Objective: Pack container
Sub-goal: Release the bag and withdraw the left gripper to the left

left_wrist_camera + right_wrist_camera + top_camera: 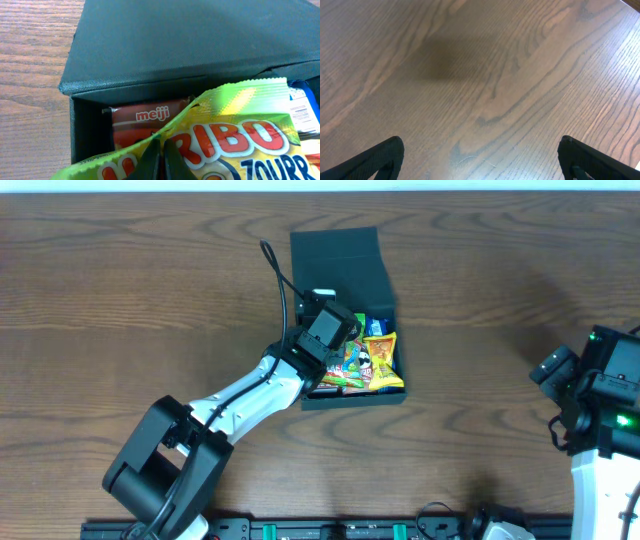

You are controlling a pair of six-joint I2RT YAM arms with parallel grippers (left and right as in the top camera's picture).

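The container (340,265) is a dark square box at the table's middle, its flap lid folded open toward the far side. Several bright snack packets (380,360) lie inside. My left gripper (340,358) reaches into the box's left half. In the left wrist view its fingers (161,147) are shut together, their tips against the upper edge of a green-yellow Haribo packet (240,135). The packet is pinched between them. A red meiji packet (150,117) lies behind, by the box wall (85,125). My right gripper (552,368) hovers at the right, open over bare wood (480,142).
A blue-and-white packet (305,107) lies at the box's right side. The left arm's black cable (280,280) arcs over the table left of the lid. The table's near edge has a black rail (330,530).
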